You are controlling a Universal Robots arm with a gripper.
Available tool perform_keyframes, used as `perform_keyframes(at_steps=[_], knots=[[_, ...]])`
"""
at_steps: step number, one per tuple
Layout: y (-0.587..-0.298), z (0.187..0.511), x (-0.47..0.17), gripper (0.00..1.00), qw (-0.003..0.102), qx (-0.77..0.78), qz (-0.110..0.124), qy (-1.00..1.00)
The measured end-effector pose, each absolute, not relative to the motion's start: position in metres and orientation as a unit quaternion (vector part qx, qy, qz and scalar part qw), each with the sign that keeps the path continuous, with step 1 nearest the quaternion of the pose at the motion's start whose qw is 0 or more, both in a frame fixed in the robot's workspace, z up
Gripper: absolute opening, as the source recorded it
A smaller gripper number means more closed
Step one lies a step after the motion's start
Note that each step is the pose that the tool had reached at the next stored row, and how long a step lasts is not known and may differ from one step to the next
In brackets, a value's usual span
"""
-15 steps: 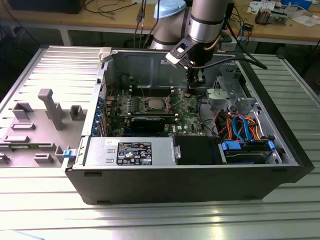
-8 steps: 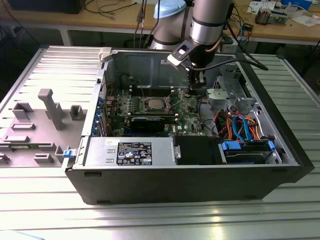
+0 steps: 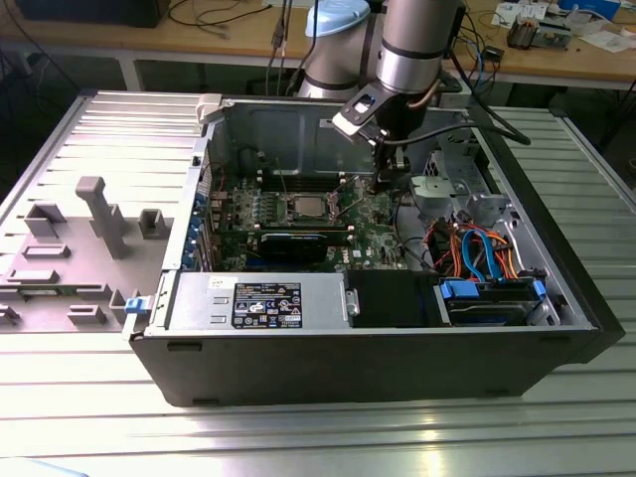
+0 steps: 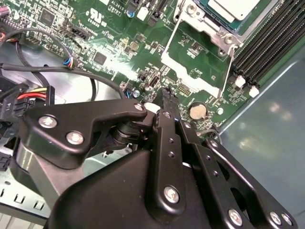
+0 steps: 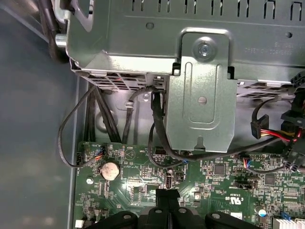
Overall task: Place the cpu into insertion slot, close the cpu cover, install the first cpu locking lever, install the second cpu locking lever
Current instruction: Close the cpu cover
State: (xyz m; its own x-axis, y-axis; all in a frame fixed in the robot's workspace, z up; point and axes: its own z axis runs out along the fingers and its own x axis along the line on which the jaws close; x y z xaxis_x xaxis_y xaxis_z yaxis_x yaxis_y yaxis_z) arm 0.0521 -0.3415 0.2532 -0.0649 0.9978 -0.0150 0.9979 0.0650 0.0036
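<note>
The robot's silver-grey cylindrical metal arm [image 3: 412, 45] stood nearly upright in the exterior view, its last segment pointing straight down, with a rounded light blue joint cap [image 3: 338, 18] behind it toward the exterior view's left. A small grey and black bracket [image 3: 360, 109] jutted out at a tilt from the wrist. Below it hung the slim black metal gripper [image 3: 382, 182], pointing downward. In both wrist views its tip [image 4: 167, 95] [image 5: 167, 194] looked drawn together, the two narrow black fingers [image 4: 166, 136] meeting with nothing between them, while the bolted black link bars [image 4: 81, 124] splayed outward behind them
</note>
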Motion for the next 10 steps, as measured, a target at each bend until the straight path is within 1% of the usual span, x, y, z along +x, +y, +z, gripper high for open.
perform_keyframes(at_steps=[10], knots=[[-0.3413, 0.2495, 0.0424, 0.11, 0.005, 0.684, -0.002, 0.73]])
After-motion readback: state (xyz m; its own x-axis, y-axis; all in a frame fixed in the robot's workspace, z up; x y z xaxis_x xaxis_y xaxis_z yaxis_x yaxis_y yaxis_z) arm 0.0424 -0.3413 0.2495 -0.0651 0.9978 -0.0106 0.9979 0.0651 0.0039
